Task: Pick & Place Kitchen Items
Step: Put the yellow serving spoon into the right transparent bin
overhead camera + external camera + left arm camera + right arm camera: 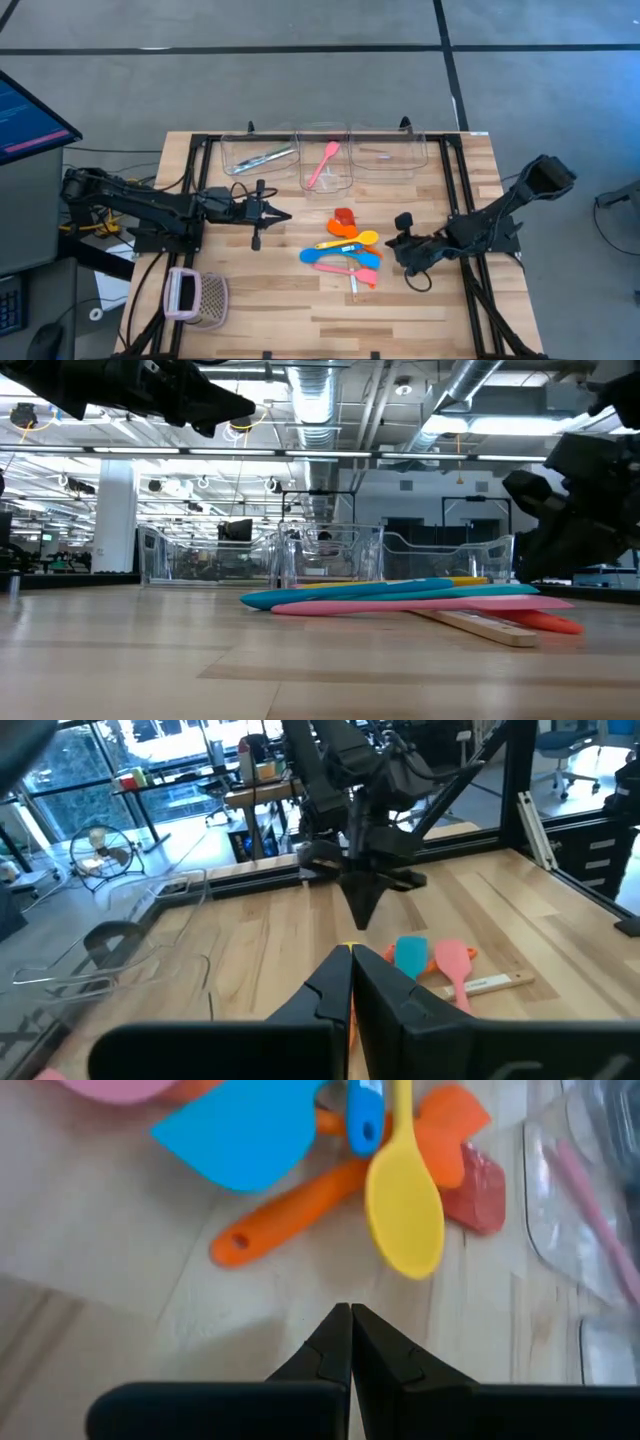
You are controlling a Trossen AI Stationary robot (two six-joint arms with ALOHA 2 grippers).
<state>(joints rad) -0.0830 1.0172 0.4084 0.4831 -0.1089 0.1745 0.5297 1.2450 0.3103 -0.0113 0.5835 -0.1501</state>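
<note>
The loose utensils lie in a heap mid-table: a yellow spoon [352, 241] [405, 1205], a blue one [322, 256] [245, 1135], a pink one [345, 268], an orange one [290, 1210] and a red-headed spatula [344, 217] with a wooden handle [480, 625]. My right gripper [388, 246] [350, 1315] is shut and low, just right of the heap, pointing at the yellow spoon. My left gripper [287, 215] [350, 960] is shut, raised left of the heap. Silvery cutlery [262, 157] and a pink spoon [326, 162] lie in the clear bins.
Three clear bins [323, 150] stand in a row along the far edge. A pink-and-white mesh basket [196, 296] lies near the left front corner. Black frame rails [455, 190] run along both sides. Bare wood stretches in front of the heap.
</note>
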